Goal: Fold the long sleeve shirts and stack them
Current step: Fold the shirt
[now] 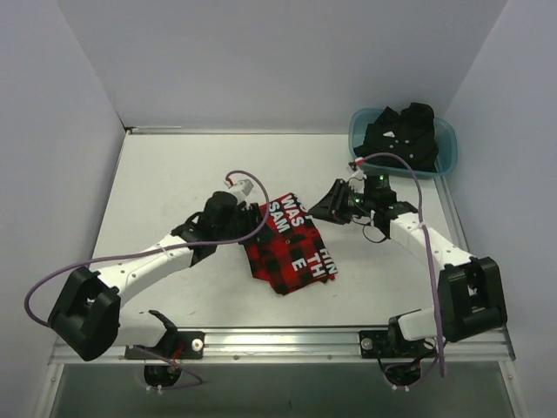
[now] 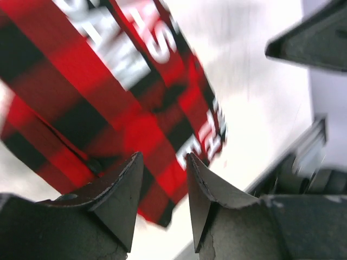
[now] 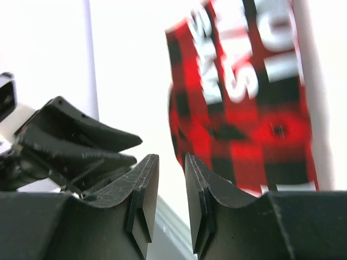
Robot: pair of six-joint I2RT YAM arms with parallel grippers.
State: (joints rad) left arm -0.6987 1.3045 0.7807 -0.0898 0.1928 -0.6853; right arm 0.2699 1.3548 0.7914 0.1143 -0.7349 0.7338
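Note:
The red-and-black check shirt (image 1: 291,248) lies folded in a small block at the table's middle, white letters on top. It also shows in the left wrist view (image 2: 108,92) and the right wrist view (image 3: 244,108). My left gripper (image 1: 261,218) hangs just over its left edge, jaws open and empty (image 2: 164,162). My right gripper (image 1: 326,209) hangs just right of the shirt's far corner, jaws a little apart and empty (image 3: 171,162). The black shirt (image 1: 402,132) lies crumpled in the teal tub (image 1: 446,152) at the back right.
White walls close the table at the back and both sides. A metal rail (image 1: 287,340) runs along the near edge. The left arm's purple cable (image 1: 113,259) loops over the table's left part.

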